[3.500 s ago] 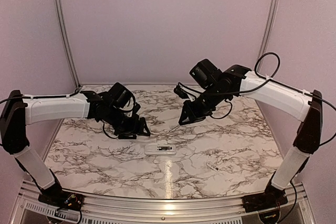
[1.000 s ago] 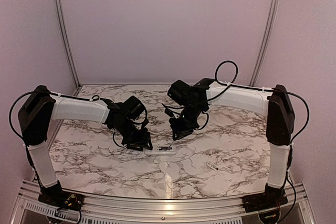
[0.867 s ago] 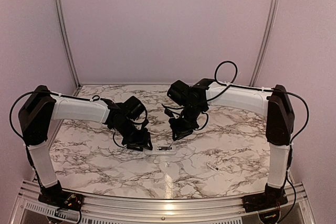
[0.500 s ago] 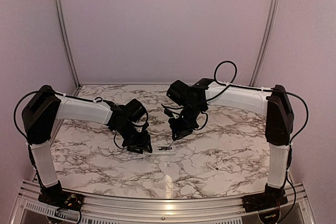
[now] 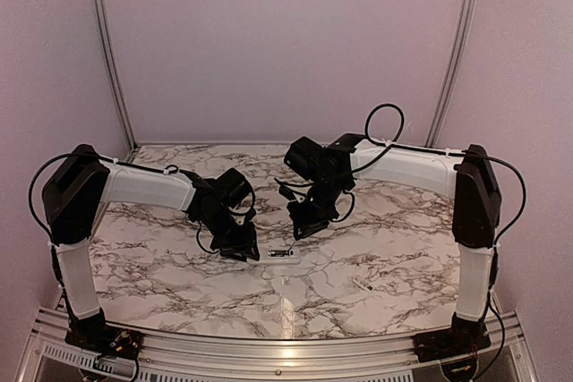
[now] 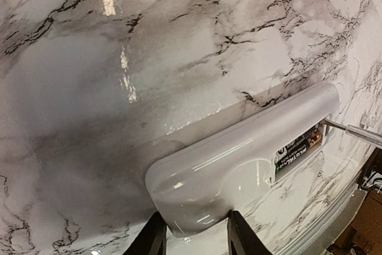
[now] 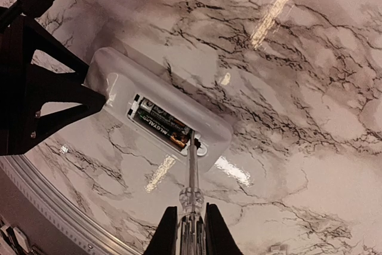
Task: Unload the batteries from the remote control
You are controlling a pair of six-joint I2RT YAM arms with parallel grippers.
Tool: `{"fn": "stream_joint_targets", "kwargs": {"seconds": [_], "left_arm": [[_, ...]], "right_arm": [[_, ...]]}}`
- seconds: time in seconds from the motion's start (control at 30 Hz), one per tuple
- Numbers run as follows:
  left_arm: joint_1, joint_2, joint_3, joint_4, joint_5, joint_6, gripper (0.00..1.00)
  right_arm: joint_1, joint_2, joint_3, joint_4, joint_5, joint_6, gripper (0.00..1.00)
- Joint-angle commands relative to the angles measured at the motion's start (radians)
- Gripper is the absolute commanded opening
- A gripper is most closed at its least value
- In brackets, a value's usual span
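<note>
The white remote control [image 5: 280, 255] lies on the marble table with its dark battery recess facing up. The batteries [image 7: 162, 125] sit side by side in the recess, black with a copper end; they also show in the left wrist view [image 6: 299, 147]. My left gripper [image 6: 192, 236] is closing both fingers on the remote's [image 6: 239, 168] rounded end. My right gripper [image 7: 188, 226] is shut on a thin screwdriver [image 7: 192, 174] with a clear handle. The screwdriver's tip touches the recess end of the remote [image 7: 155, 108] by the batteries' copper end.
A small white flat chip [image 5: 362, 284] lies on the table to the right of the remote; it also shows at the bottom edge of the right wrist view [image 7: 276, 248]. The table's metal front rail [image 5: 277, 346] runs along the near edge.
Both arms came down from above the table to the remote. In the last second the left gripper slid a little right onto the remote's end; the right gripper barely moved.
</note>
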Motion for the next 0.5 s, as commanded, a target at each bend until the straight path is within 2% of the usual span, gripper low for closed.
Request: {"fn": "stream_joint_targets", "kwargs": {"seconds": [0.0,0.47], "left_arm": [[-0.004,0.031,0.019,0.004,0.011,0.009,0.34],[-0.005,0.061,0.018,-0.001,0.001,0.012,0.29]], "right_arm": [[0.016,0.016,-0.017,0.020,-0.006,-0.016,0.00],[0.008,-0.027,-0.071,0.085,-0.041,-0.047,0.00]]}}
